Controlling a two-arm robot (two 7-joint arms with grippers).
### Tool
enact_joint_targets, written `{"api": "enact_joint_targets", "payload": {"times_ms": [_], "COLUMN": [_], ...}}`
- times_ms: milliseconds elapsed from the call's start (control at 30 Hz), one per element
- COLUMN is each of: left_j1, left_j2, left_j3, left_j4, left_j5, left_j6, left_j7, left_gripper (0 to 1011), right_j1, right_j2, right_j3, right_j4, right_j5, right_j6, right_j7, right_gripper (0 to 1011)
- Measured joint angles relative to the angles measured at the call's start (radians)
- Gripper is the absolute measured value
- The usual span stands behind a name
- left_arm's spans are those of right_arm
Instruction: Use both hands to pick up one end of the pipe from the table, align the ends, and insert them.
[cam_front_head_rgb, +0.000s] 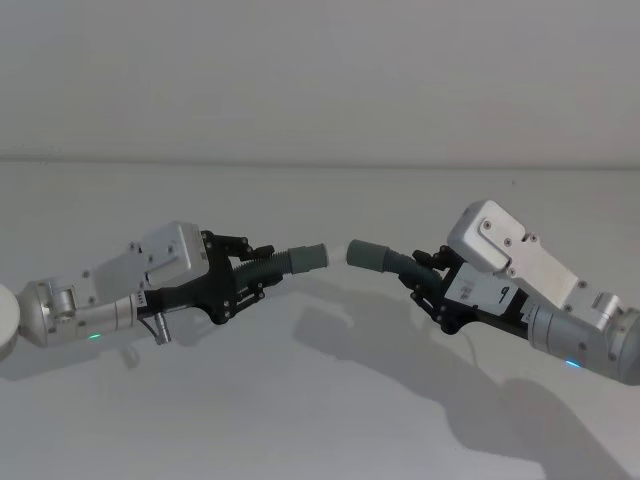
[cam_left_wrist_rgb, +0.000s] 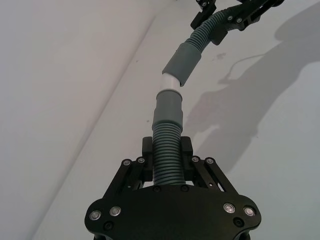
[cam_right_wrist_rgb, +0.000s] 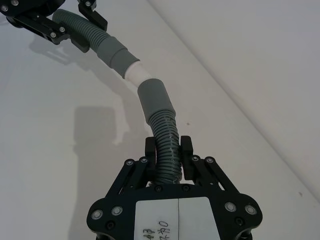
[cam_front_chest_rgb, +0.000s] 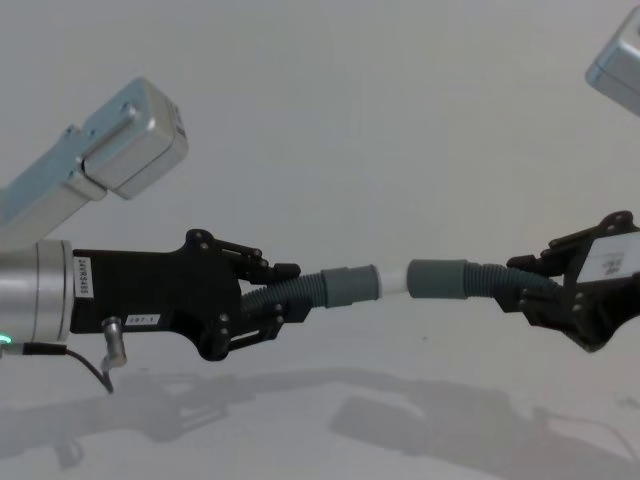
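- The left gripper (cam_front_head_rgb: 262, 268) is clamped on the ribbed body of the left hose piece (cam_front_head_rgb: 270, 266); its black plastic fingers (cam_left_wrist_rgb: 186, 149) press both sides of the corrugation, as the left wrist view shows.
- The right gripper (cam_front_head_rgb: 422, 272) is closed the same way on the right hose piece (cam_front_head_rgb: 408, 266), and its black body carries a small white label (cam_right_wrist_rgb: 176, 219).
- There are two hose pieces, each dark grey, corrugated and gently curved, each ending in a smooth grey cylindrical cuff.
- The left cuff (cam_front_chest_rgb: 349, 287) has a short white spigot (cam_front_chest_rgb: 392, 282) sticking out; the right cuff (cam_front_chest_rgb: 440, 278) is a plain socket.
- Taking the white spigot as the landmark: the left cuff sits directly behind it, and the right cuff faces its tip. In the chest view the tip looks to be at the socket's mouth, while the head view shows a small gap between the two cuffs (cam_front_head_rgb: 305, 257) (cam_front_head_rgb: 367, 254), so I cannot tell whether they touch.
- Both hose pieces are held in the air above the table (cam_front_head_rgb: 320, 420), a plain matte white surface where their shadows fall.
- Two silver-grey cylindrical arms reach inward from either side of the spigot, grippers pointing toward each other and roughly level.
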Motion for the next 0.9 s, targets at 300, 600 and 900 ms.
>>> {"api": "enact_joint_targets", "payload": {"times_ms": [300,600,900], "left_j1": [0.000,0.000,0.000], "left_j2": [0.000,0.000,0.000], "left_j3": [0.000,0.000,0.000], "left_j4": [0.000,0.000,0.000], "left_j5": [0.000,0.000,0.000], "left_j6": [0.000,0.000,0.000], "left_j7": [0.000,0.000,0.000], "left_gripper": [310,310,310], "right_j1": [-0.001,-0.001,-0.001], "right_j2": [-0.001,-0.001,-0.001], "right_j3": [0.001,0.001,0.001], "right_j4": [0.000,0.000,0.000], "right_j5": [-0.001,-0.001,-0.001], "right_j6": [-0.001,-0.002,-0.002], "right_j7": [-0.001,-0.002,-0.002], "right_gripper": [282,282,282]}}
